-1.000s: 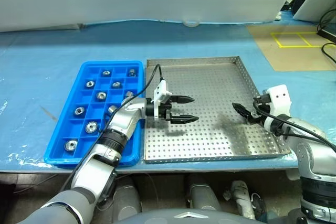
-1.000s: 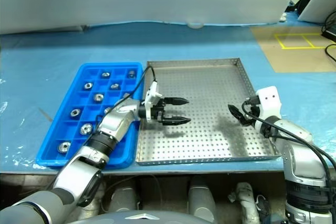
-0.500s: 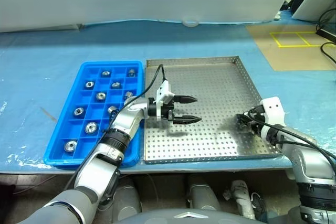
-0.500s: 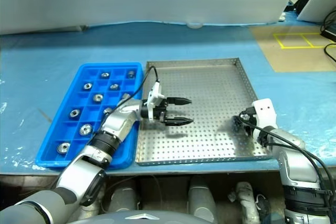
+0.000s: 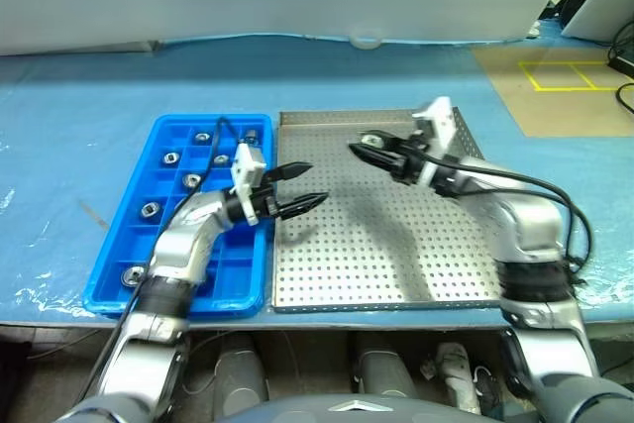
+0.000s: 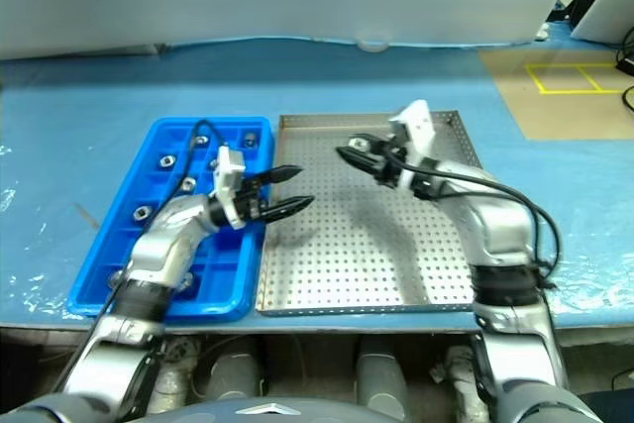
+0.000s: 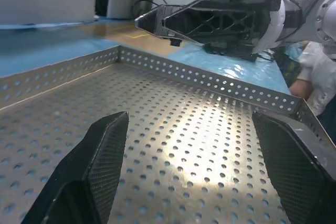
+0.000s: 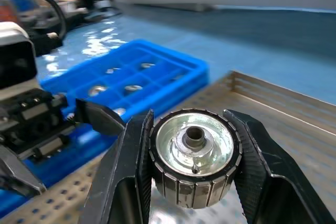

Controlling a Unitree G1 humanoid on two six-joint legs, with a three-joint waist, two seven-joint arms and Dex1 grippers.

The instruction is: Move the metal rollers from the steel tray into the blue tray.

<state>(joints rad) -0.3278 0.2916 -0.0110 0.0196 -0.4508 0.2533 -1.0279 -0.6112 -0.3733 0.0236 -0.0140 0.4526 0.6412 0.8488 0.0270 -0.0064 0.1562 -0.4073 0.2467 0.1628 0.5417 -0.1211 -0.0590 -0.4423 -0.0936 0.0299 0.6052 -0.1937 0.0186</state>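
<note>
One shiny metal roller [image 8: 194, 158] with a dark centre hole sat clamped between the right gripper's [image 5: 364, 149] fingers above the steel tray [image 5: 396, 245]. Other metal rollers [image 5: 151, 210] lay singly in compartments of the blue tray [image 5: 119, 245], just beside the steel tray.

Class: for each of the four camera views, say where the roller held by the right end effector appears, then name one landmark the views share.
Left eye: roller over steel tray.
Right eye, same spot.
Left wrist: cannot tell; right end effector seen.
Right wrist, clamped between fingers.
Landmark: the steel tray.
</note>
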